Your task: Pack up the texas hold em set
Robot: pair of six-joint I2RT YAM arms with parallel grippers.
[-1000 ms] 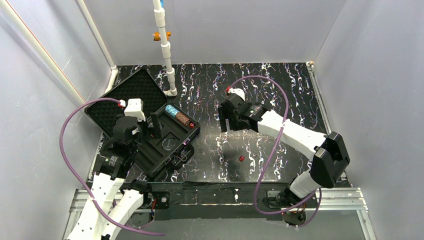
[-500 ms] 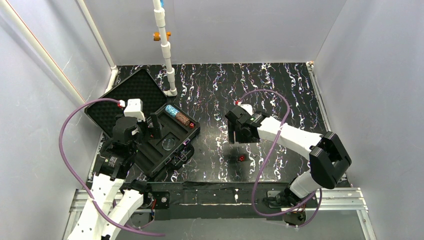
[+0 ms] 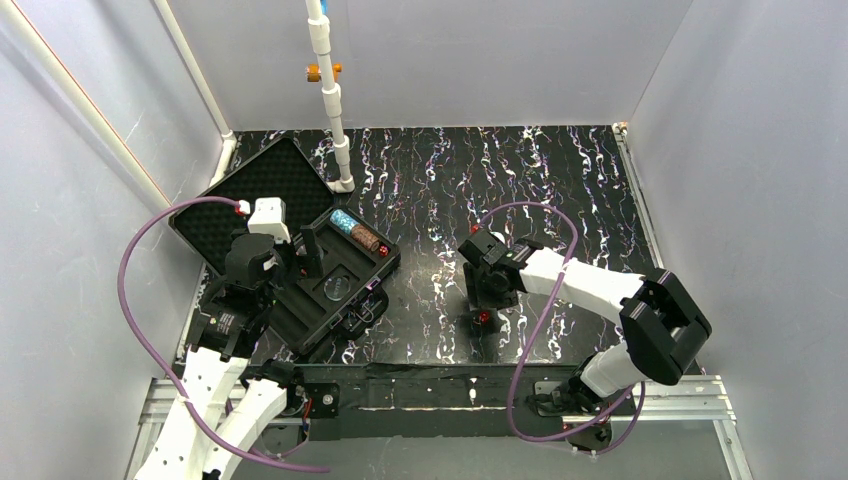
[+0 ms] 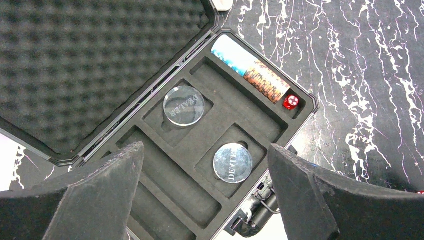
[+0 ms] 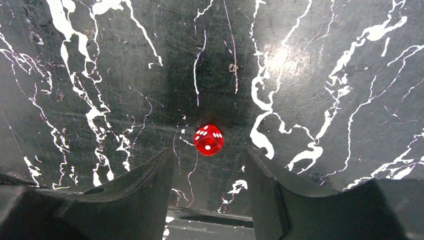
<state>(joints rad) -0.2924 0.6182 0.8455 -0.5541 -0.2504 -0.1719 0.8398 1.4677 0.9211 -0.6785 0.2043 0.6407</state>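
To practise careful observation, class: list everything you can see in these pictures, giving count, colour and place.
case: 1, black, open, on the table's left side
blue-white chips: 1 stack, lying in the case's far slot
brown chips: 1 stack, same slot, end to end with the blue-white chips
boxed die: 1, red, beside the brown chips
discs: 2, clear, in separate pockets of the case
loose die: 1, red, on the table, right of the case
table: 1, black, white marbling
pole: 1, white, rear
left gripper: open, above the case
right gripper: open, either side of the loose die
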